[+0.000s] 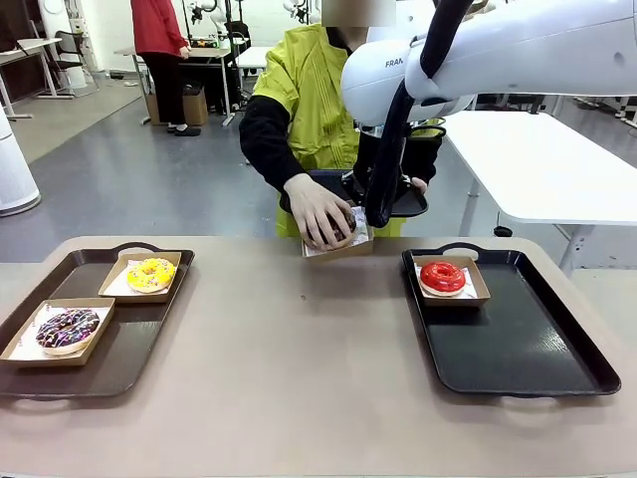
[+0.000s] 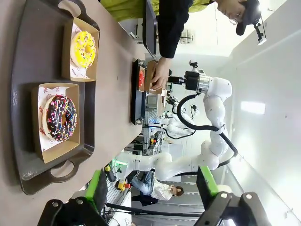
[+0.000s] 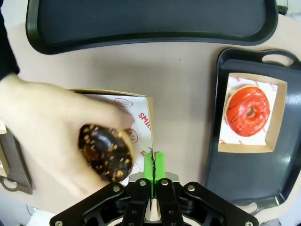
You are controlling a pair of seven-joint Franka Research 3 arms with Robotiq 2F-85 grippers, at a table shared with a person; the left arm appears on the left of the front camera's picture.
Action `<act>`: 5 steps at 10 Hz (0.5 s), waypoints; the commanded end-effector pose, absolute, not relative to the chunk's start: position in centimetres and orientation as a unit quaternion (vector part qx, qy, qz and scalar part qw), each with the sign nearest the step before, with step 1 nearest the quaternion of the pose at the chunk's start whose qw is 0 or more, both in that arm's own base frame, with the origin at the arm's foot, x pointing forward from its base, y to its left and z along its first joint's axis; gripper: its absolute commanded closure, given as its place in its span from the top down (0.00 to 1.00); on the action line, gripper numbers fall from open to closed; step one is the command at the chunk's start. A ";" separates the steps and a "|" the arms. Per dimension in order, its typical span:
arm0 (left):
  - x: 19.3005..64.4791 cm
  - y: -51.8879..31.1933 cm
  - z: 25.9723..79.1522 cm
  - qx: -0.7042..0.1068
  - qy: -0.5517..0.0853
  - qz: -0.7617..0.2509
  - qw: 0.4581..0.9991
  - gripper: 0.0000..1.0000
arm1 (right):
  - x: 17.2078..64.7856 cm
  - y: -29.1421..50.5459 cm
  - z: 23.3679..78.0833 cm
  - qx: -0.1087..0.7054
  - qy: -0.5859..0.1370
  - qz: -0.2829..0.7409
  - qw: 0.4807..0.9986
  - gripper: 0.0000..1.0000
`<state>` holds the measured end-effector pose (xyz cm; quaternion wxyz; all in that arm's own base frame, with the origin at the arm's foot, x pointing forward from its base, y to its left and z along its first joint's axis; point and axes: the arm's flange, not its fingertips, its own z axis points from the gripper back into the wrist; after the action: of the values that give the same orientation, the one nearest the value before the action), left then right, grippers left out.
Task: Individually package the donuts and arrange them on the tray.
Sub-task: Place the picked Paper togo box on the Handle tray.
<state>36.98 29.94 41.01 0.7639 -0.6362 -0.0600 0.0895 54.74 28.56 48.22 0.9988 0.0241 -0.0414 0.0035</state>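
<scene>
Right tool (image 3: 153,162), bottom centre of its wrist view, is clamped shut on the near wall of the brown box (image 3: 123,129), green pads pinched on the cardboard edge. Left tool (image 2: 153,188) sits at bottom of its own view, wide open, holding nothing, well apart from the work.

Step in hand, I judge: packaging the 4th donut. The person's hand (image 3: 51,136) lowers the dark choc donut (image 3: 106,153) into the held box, far centre of the surface (image 1: 299,368) in the front view.

Next move probably needs the hand clear first, then the box carried w/o tilting to the right tray (image 1: 528,349), set beside the red donut (image 1: 442,276) box.

Count:
- donuts: 4. Yellow donut (image 1: 151,273) & sprinkled choc donut (image 1: 67,329) boxed on left tray (image 1: 119,358); red one boxed on right tray; dark one at the hand.
- boxes: 4.
- trays on the surface: 2, plus a 3rd black tray (image 3: 150,21) at the person's side.
</scene>
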 end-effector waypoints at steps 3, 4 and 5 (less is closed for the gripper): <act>36.6 29.7 41.1 -0.633 -0.064 0.093 0.766 1.00 | 54.4 28.2 48.1 0.024 -0.039 0.002 0.999 0.00; 36.6 29.7 41.1 -0.633 -0.064 0.093 0.766 1.00 | 54.4 28.2 48.1 0.024 -0.039 0.002 0.999 0.00; 36.6 29.7 41.1 -0.633 -0.064 0.093 0.766 1.00 | 54.4 28.2 48.1 0.024 -0.039 0.002 0.999 0.00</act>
<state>36.98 29.94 41.01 0.7639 -0.6362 -0.0599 0.0895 54.73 28.55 48.19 0.9989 0.0238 -0.0409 0.0034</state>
